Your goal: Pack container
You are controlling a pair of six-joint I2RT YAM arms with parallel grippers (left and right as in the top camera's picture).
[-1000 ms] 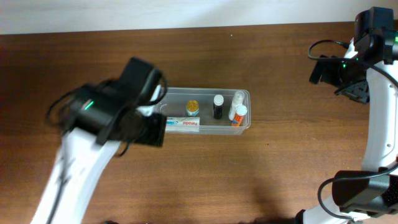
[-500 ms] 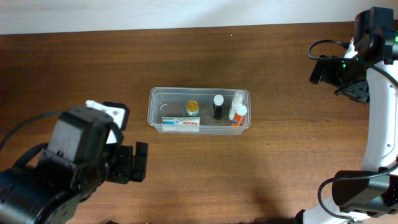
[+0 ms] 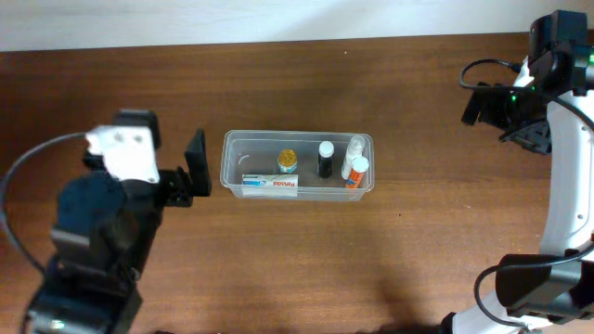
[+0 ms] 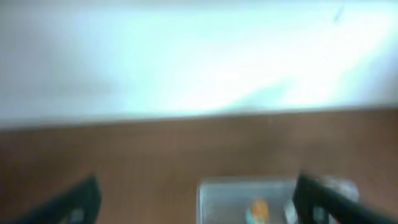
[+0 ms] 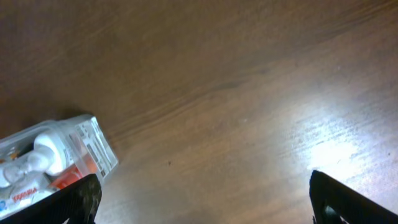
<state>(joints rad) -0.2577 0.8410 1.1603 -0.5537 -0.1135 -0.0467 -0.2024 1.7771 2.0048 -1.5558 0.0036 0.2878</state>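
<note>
Container: the clear container point(image 3: 249, 150) is sitting near the middle of the brown surface point(image 3: 418, 260), its long side running left to right and its top open.
Inside, left: a white toothpaste box point(image 3: 271, 185) is lying flat along the near wall, and a small yellow-capped jar point(image 3: 288, 160) is standing just behind it.
Inside, middle: a black bottle point(image 3: 325, 160) with a white cap is standing upright.
Inside, right end: a white-capped orange tube point(image 3: 357, 173) and a pale bottle point(image 3: 355, 147) are crowding together against the end wall.
Left arm: the left arm point(image 3: 93, 223) is hanging over bare wood just left of the container, not touching it.
Left jaws: they are gaping wide and gripping nothing. In the blurred wrist view the dark fingertips point(image 4: 78, 202) are sitting at opposite bottom corners, with the container showing between them.
Right arm: the right arm point(image 3: 561, 186) is holding high at the far right, well apart from the container.
Right jaws: these too are spread wide and empty, fingertips point(image 5: 78, 199) framing bare wood, with only the container's corner peeking in at lower left.
</note>
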